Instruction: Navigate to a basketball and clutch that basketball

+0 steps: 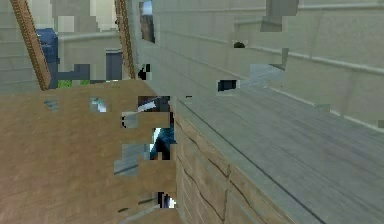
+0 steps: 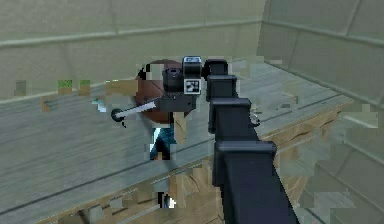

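One grey surface (image 1: 300, 140) runs down the forward view's right. In the arm side view, the arm (image 2: 240, 150) reaches out over it. A round brown thing (image 2: 150, 95), likely the basketball, sits on the surface right at the tool (image 2: 122, 112). I cannot tell the tool's grip, or whether it holds anything.

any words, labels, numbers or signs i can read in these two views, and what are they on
No text can be read in either view.
The white squares at the far end of the arm: black marks in a pattern, no letters or numbers.
The dark framed thing on the wall in the forward view: too small to tell whether it bears any print.
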